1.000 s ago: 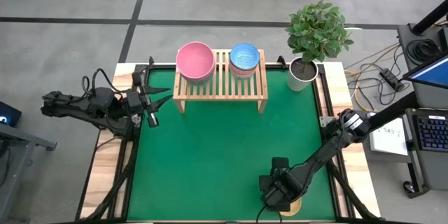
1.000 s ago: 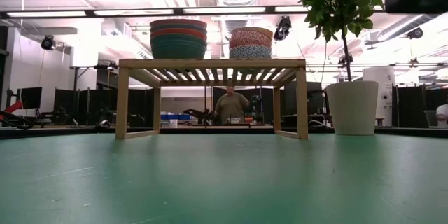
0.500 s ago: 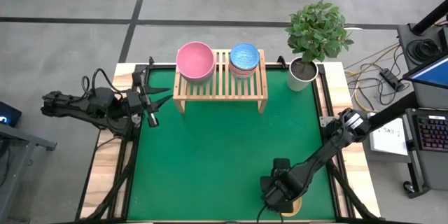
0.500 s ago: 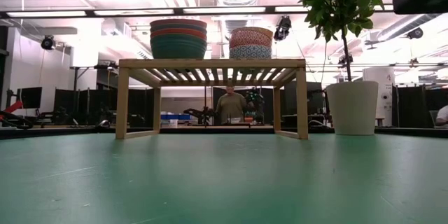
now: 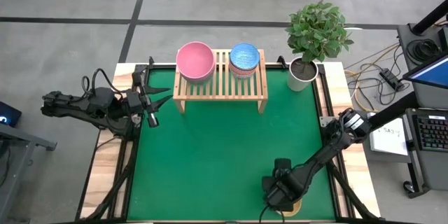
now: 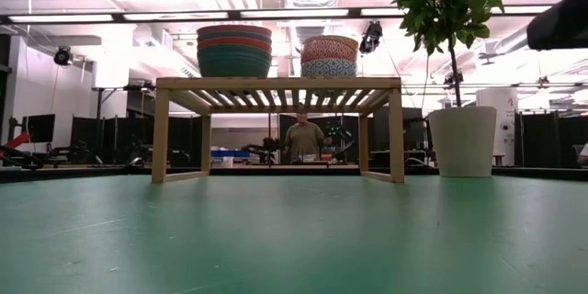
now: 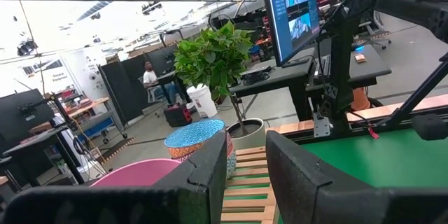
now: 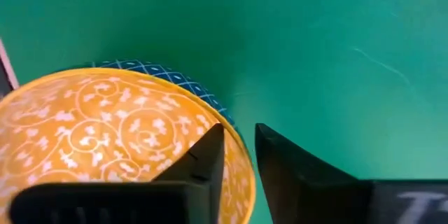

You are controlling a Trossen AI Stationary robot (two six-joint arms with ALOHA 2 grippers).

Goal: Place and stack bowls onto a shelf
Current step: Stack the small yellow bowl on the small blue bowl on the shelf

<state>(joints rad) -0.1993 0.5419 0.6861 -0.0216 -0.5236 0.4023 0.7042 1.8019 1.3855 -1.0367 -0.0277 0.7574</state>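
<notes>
The shelf [image 5: 220, 84] stands at the table's far side on its short legs [image 6: 161, 133]. It carries two stacks of bowls: one topped by a pink bowl [image 5: 194, 61], with a green bowl [image 6: 234, 60] at its foot, and one topped by a light blue bowl [image 5: 244, 57], over patterned ones [image 6: 329, 57]. A yellow patterned bowl [image 8: 105, 140] sits at the near edge, right of centre [image 5: 292, 208]. My right gripper [image 8: 239, 147] is above it, closing on its rim. My left gripper [image 5: 162, 95] waits at the table's left edge, open by a narrow gap [image 7: 246, 161]. My right gripper does not yet hold the yellow bowl. One finger [image 8: 203, 161] is inside the bowl and the other [image 8: 294, 164] outside it. The fingers come from above, pointing down. The bowl is upright; whether its base rests on the table does not show.
A white pot with a leafy plant [image 5: 304, 72] stands at the far right corner, beside the shelf. Green mat [image 5: 224, 154] lies bare between the shelf and the yellow bowl. A person [image 6: 303, 138] shows in the room behind the table.
My right arm has sunk a little and its gripper has crept to the right, over the yellow bowl. In the low view a dark part of that arm has dropped lower at the upper right. The shelf and its stacks have not moved.
</notes>
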